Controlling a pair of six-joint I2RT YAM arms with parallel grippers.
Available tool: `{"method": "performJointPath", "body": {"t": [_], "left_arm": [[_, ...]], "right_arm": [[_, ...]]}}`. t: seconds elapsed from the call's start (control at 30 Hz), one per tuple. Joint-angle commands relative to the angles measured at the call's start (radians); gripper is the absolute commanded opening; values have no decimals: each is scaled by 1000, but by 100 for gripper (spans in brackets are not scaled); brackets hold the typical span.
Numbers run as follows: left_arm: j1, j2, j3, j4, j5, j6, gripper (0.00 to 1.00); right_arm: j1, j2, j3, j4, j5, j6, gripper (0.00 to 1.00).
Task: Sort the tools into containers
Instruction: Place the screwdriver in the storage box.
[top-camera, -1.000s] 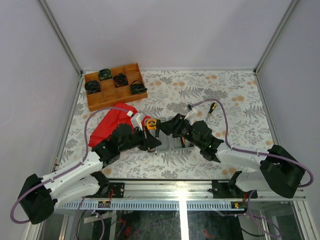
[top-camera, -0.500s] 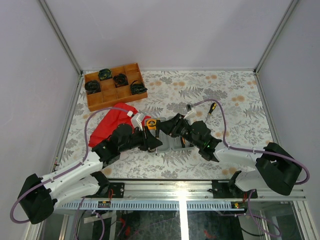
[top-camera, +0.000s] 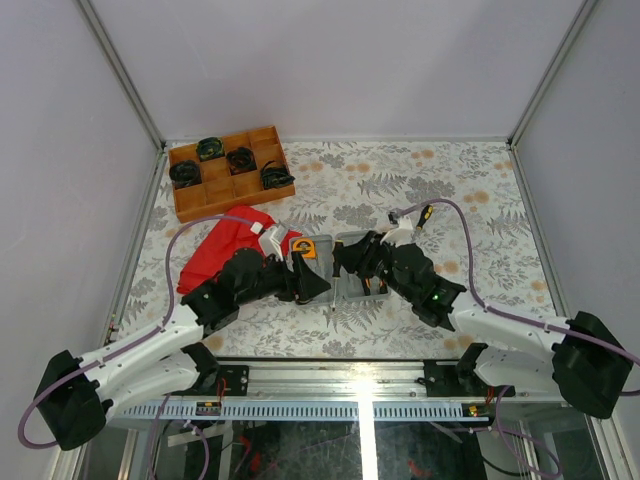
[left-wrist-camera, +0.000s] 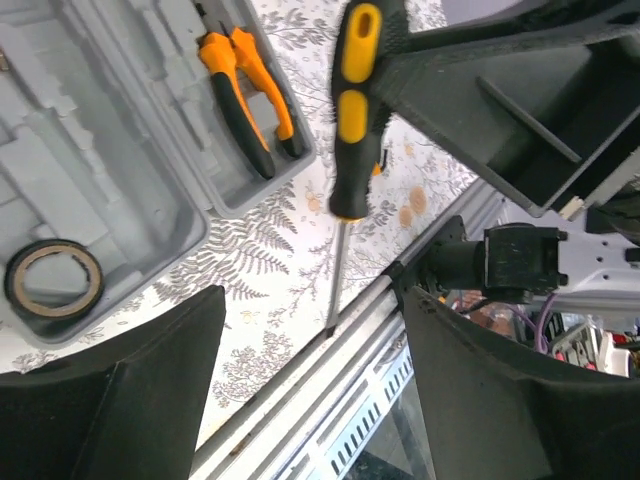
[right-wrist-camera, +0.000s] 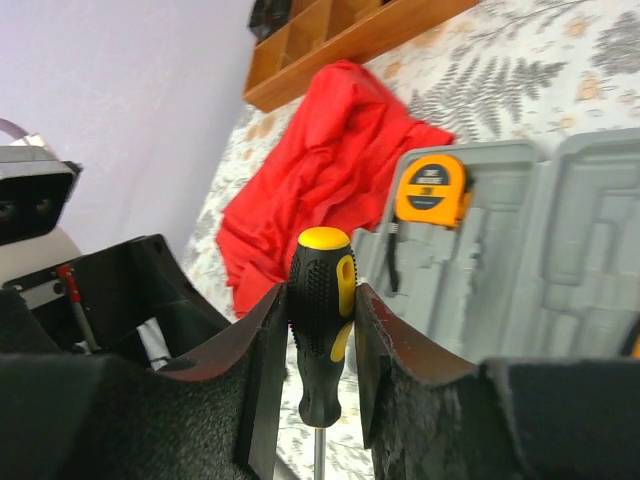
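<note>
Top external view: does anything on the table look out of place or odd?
A small black-and-orange tool lies loose on the table, apart from the open grey case. A crumpled red cloth, no tool, lies beside that case.

A wooden tray holding black coiled bundles sits near a red cloth.

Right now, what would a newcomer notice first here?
A black-and-yellow screwdriver is clamped in the right gripper above the table. Beside it lies an open grey case with an orange tape measure in it. A bright red cloth is crumpled to the case's left.
</note>
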Motion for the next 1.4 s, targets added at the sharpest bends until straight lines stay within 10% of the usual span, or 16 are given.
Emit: {"method": "performJointPath", "body": {"t": [0.0, 0.63, 1.37], "left_arm": [[-1, -4, 33, -74, -108, 6, 71], [160, 78, -68, -175, -264, 36, 74], [172, 4, -86, -265, -428, 53, 88]], "right_arm": [[7, -74, 41, -169, 133, -109, 4], [5, -114, 176, -692, 293, -229, 0], [-219, -89, 227, -589, -68, -301, 0]]}}
